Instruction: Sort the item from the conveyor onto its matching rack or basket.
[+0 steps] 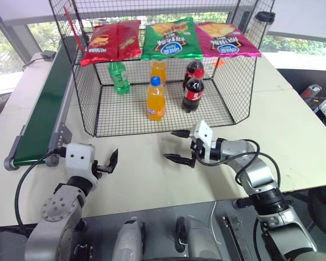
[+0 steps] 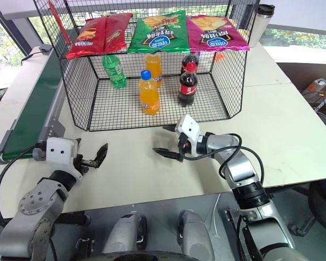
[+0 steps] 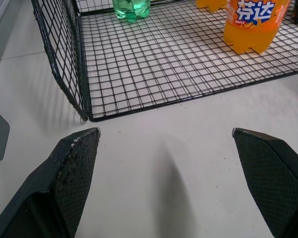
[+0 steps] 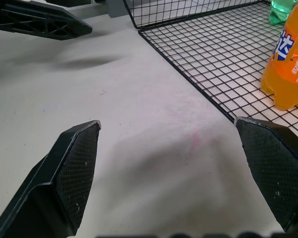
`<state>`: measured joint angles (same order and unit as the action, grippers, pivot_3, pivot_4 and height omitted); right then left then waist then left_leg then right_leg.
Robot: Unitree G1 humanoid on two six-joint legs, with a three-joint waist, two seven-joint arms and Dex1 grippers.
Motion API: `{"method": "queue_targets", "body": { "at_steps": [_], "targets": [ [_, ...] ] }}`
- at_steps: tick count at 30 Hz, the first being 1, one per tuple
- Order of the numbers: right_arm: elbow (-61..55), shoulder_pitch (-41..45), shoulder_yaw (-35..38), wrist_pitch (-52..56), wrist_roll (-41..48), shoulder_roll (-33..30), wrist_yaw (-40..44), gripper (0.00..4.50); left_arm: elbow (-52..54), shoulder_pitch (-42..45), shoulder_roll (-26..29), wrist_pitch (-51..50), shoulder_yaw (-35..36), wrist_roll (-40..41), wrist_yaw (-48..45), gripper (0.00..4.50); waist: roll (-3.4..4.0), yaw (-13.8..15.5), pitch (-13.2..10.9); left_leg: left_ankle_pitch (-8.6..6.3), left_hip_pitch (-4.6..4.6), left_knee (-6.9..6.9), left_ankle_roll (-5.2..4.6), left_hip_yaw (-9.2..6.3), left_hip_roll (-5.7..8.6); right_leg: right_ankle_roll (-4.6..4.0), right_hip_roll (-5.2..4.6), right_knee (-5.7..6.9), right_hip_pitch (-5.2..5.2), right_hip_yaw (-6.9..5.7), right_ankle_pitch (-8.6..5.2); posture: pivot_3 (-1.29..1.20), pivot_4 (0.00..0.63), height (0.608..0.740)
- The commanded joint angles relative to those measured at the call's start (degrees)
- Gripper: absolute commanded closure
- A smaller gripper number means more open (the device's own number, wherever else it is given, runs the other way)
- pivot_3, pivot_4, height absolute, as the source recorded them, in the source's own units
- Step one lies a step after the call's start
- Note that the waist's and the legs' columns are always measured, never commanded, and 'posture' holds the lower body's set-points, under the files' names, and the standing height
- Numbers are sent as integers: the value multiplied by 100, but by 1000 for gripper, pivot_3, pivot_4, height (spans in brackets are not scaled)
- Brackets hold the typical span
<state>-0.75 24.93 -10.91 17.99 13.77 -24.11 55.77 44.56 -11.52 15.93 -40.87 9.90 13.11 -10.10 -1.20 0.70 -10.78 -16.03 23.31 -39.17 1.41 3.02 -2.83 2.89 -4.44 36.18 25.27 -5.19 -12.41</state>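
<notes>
A: Green bottle [image 1: 118,77] stands upper left in the cage [image 1: 87,103], beside the belt [image 1: 43,109].

B: Both pincers hover low over the tabletop [image 1: 141,174], left [image 1: 107,163] and right [image 1: 178,145] spread wide, empty.

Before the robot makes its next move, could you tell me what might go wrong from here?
The conveyor carries no bottle in view, and a green bottle already stands in the cage, so a grasp may find nothing. The right gripper hangs open just off the cage's front edge; pushing forward could snag the mesh or tip the orange bottle. The right gripper points left across the table and could collide with the left one.
</notes>
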Motion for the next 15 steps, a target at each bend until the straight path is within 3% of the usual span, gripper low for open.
{"method": "queue_targets", "body": {
  "at_steps": [1,15],
  "targets": [
    [-80,5,48,-142,44,-27,21,0,115,-19,37,214,4,-14,-42,58,0,1,0,0,0,0,0,0,0,0,0,0,0,0,0,0,150,740],
    [-195,33,33,-38,67,-18,-28,0,100,30,57,160,-27,-33,10,58,0,0,0,0,0,0,0,0,0,0,0,0,0,0,0,0,150,740]
  ]
}}
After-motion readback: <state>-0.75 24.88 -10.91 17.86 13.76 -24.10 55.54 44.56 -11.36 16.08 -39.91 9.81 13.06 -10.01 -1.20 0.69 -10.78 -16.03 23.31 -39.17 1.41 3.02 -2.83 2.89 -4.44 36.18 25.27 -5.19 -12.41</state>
